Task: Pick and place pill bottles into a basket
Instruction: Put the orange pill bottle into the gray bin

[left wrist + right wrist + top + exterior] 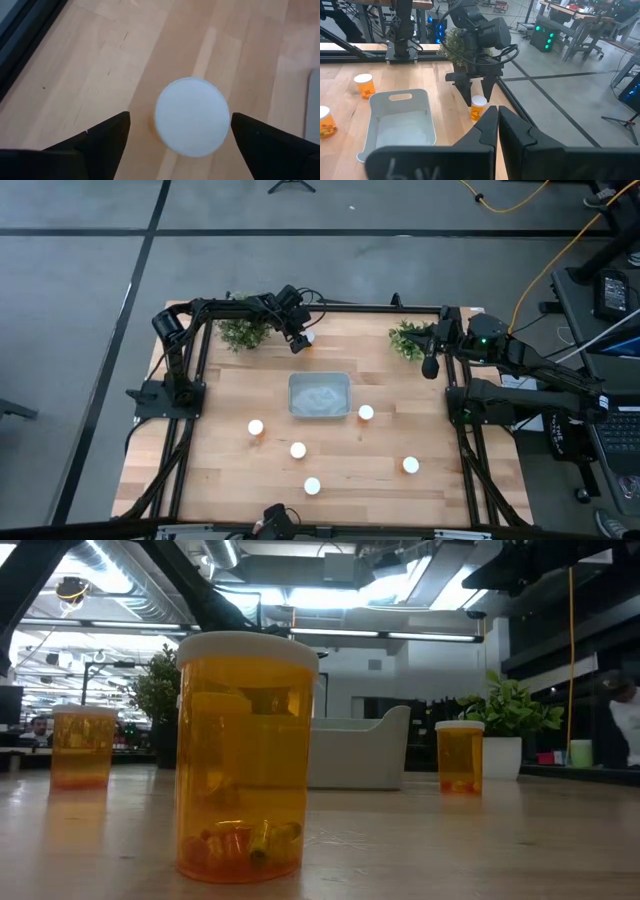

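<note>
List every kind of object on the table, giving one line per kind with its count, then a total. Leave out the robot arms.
Pill bottles: 6, one under the open left gripper, five loose
Basket: 1
Potted plants: 2
Total: 9

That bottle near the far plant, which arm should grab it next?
Left. The left gripper hangs open directly above that pill bottle, fingers straddling its cap. The right gripper waits shut at the table's right edge.
</note>
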Controlling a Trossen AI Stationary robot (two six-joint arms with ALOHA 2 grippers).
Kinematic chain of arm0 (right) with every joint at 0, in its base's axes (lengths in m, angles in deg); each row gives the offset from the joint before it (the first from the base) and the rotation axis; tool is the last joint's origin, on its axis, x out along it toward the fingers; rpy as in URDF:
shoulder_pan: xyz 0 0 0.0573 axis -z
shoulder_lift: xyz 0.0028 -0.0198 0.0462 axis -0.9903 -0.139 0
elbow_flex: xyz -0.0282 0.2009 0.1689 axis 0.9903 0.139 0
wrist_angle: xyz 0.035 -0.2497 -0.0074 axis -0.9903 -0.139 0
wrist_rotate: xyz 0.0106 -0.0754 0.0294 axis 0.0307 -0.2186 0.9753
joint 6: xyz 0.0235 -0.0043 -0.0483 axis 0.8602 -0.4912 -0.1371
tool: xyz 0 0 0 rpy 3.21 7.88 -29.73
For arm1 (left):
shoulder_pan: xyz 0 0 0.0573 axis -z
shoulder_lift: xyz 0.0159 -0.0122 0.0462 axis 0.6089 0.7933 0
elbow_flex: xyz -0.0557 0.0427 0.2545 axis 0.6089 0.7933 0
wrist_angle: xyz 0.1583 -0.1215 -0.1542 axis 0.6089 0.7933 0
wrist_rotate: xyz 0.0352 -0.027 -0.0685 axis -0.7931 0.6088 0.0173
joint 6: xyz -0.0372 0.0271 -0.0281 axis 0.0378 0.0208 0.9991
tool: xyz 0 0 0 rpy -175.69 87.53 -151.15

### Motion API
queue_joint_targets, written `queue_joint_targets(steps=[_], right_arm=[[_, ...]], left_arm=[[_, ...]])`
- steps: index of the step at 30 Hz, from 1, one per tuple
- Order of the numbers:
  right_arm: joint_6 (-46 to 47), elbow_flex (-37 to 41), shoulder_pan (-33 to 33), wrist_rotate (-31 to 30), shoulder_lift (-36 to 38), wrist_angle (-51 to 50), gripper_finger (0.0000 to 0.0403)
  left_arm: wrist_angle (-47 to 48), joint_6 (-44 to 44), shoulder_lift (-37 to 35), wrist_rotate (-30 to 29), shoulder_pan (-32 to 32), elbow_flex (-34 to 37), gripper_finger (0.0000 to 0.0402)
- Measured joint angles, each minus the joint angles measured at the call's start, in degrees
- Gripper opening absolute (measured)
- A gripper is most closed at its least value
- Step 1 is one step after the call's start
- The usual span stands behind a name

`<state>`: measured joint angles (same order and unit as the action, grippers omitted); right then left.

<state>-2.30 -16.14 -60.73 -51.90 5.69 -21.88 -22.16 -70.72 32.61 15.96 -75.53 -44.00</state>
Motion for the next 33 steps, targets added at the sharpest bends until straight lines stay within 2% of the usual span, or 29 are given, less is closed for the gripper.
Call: queue_joint_targets(steps=[7,18,33], right_arm=[[0.02,0.00,0.00,0.00,0.00,0.00,0.0019],[0.07,0.00,0.00,0.00,-0.02,0.00,0.0019],[0.08,0.00,0.00,0.00,-0.02,0.00,0.0019]], left_arm=[[0.45,0.45,1.95,2.34,0.49,0.00,0.0340],[-2.04,1.93,1.73,2.69,0.90,0.00,0.0319],[-2.22,1.93,1.73,2.70,0.90,0.00,0.0238]])
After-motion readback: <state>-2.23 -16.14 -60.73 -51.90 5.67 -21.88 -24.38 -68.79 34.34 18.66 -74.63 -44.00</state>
